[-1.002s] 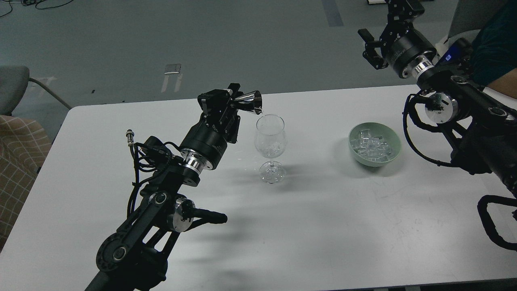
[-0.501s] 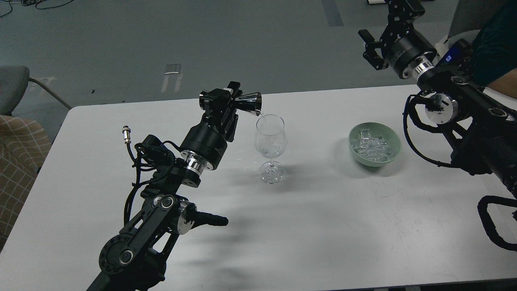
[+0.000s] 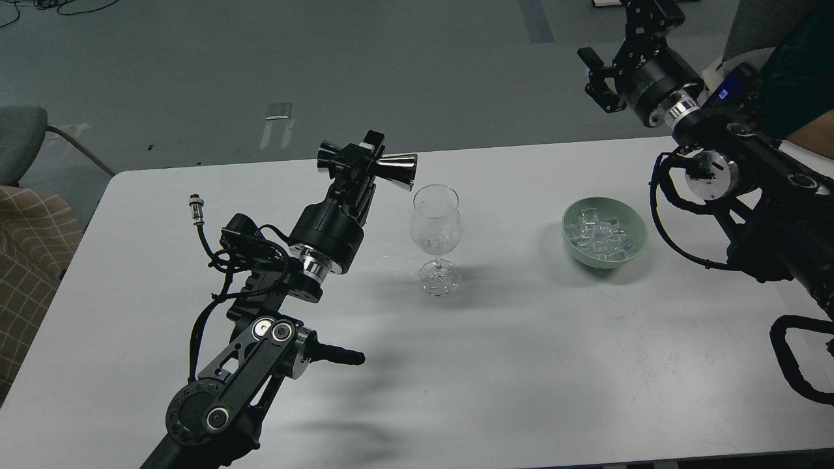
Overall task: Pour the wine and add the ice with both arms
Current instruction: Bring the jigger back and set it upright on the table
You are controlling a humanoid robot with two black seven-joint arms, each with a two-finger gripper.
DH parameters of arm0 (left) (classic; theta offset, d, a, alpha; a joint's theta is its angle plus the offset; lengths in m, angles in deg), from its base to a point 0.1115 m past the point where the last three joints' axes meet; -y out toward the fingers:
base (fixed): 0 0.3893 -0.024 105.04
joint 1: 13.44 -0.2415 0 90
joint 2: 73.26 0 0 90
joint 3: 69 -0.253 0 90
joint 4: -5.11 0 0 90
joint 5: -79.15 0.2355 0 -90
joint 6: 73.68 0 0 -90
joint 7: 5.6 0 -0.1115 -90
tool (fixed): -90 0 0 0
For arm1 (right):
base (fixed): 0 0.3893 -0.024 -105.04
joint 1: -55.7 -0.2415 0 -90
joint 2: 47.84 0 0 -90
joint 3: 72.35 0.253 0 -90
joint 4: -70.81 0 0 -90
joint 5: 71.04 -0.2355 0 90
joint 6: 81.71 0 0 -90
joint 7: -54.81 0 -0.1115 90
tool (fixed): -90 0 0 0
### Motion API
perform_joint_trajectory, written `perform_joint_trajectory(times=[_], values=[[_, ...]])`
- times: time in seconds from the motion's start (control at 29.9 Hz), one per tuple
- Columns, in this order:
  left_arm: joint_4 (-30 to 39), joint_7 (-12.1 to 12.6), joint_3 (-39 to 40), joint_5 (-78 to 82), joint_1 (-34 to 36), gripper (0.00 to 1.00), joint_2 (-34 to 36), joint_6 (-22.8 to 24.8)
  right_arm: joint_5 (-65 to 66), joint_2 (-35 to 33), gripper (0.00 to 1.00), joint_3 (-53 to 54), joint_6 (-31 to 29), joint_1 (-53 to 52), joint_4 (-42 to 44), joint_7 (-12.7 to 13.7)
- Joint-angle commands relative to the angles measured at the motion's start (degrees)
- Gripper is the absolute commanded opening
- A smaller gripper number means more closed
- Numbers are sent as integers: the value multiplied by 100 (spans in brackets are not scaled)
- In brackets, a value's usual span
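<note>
A clear stemmed wine glass stands upright mid-table. My left gripper is shut on a shiny metal jigger, held on its side just left of and above the glass rim, its mouth facing right. A pale green bowl to the right holds several clear ice cubes. My right gripper is raised above the table's far right edge, well above and behind the bowl. Its fingers look spread and hold nothing.
The white table spans the view. A person's arm in a dark sleeve is at the top right behind my right arm. A chair and a checked cloth stand off the table's left edge.
The left gripper tilted the jigger back toward level, away from the glass rim. The liquid stream into the glass has stopped. The right arm barely moved.
</note>
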State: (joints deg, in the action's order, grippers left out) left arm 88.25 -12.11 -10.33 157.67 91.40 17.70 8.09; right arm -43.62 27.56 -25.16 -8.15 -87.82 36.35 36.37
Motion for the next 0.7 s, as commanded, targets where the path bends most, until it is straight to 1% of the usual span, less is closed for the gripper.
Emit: perform_joint_trajectory(times=[0.0, 0.07, 0.13, 0.2, 0.23, 0.27, 0.33, 0.4, 0.5, 0.6, 0.67], values=[[0, 9, 3, 85, 1, 0, 0, -64, 0, -8, 100, -8, 0, 0, 0, 7], [9, 96, 21, -29, 1, 0, -26, -64, 0, -8, 100, -8, 0, 0, 0, -2], [44, 281, 118, -310, 1, 0, -96, -56, 0, -8, 100, -8, 0, 0, 0, 7], [149, 710, 170, -1491, 27, 0, -53, -64, -9, -17, 100, -8, 0, 0, 0, -2], [176, 782, 197, -1889, 45, 0, -35, -64, 0, -17, 100, 1, 0, 0, 0, 7], [228, 896, 354, -2633, 80, 0, 17, -64, 0, -17, 100, -8, 0, 0, 0, 7], [255, 976, 626, -3331, 89, 0, 114, -56, 0, -17, 100, -8, 0, 0, 0, 7], [255, 1151, 1074, -4515, 89, 0, 263, -20, -9, -25, 100, -8, 0, 0, 0, 7], [211, 1380, 1610, -5775, 72, 0, 422, -12, 0, -25, 100, -8, 9, 0, 0, 7], [141, 1459, 2278, -7100, -16, 0, 519, -12, 0, -17, 100, -8, 9, 0, 0, 7], [-16, 1486, 2498, -7507, -156, 0, 597, -12, 0, 10, 100, -8, 9, 0, 0, 7]])
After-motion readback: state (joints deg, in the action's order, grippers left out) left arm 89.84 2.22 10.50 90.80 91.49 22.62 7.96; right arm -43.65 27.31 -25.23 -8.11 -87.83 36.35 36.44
